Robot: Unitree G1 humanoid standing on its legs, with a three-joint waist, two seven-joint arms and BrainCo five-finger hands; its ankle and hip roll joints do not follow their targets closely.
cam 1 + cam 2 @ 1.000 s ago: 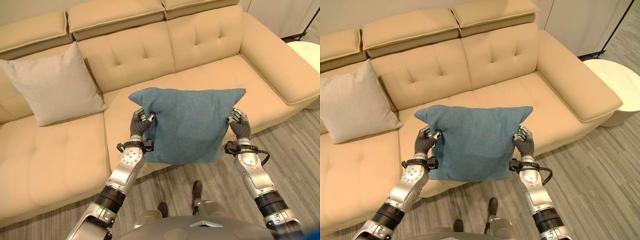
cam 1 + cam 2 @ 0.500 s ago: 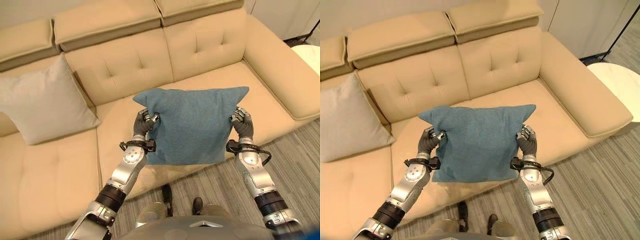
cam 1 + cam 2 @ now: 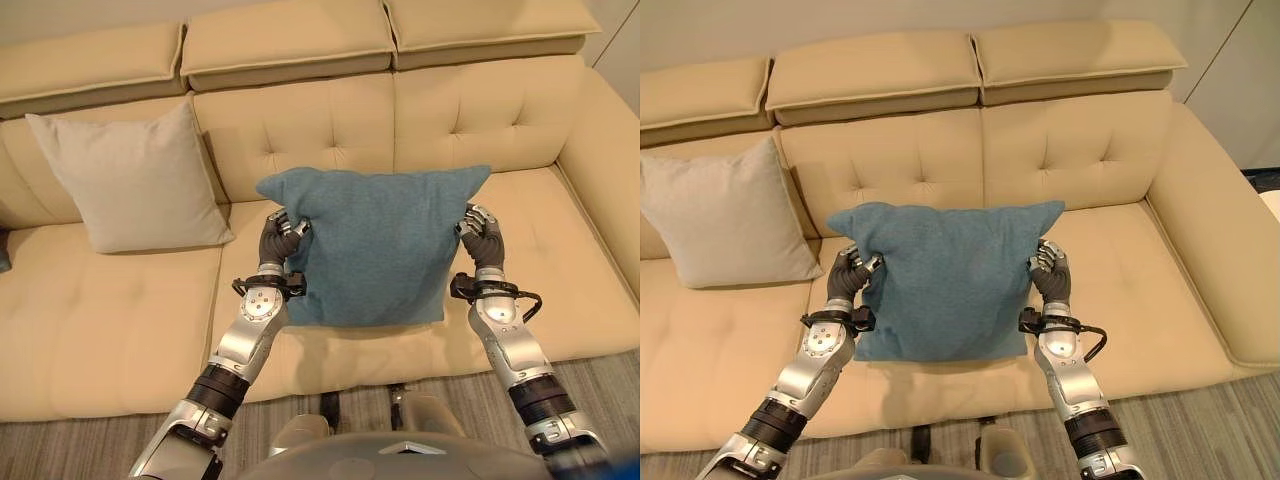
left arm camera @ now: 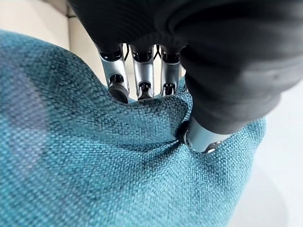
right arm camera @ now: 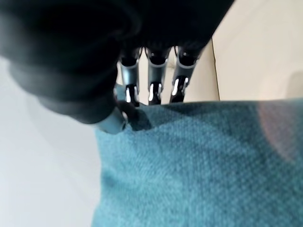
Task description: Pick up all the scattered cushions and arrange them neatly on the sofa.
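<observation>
Blue cushion [image 3: 375, 245] held up flat between both hands, facing the robot, in front of the sofa's [image 3: 110, 330] middle seat and just before its tufted backrest; lower edge hangs above the seat near the front edge, whether it touches the seat can't be told. Top corners stick out to left and right, the fabric bunched where it is gripped. Left hand [image 3: 277, 240] grips the cushion's left edge near the top corner, fingers [image 4: 142, 78] curled over the edge from behind with the thumb pressed into the cloth on the near side, a crease showing at the pinch in the left wrist view. Right hand [image 3: 482, 238] does the same on the right edge, at about the same height, fingers [image 5: 154, 80] curled over the rim and the thumb digging into the blue weave. Both hands closed on the cushion, none loose. Grey cushion [image 3: 135, 180] stands tilted back against the backrest on the left seat, well apart from the blue one, its lower edge on the seat. Sofa is beige, with raised headrest sections along the far side and an armrest at far right. Striped grey floor [image 3: 1200, 440] runs along the near edge of the sofa.
</observation>
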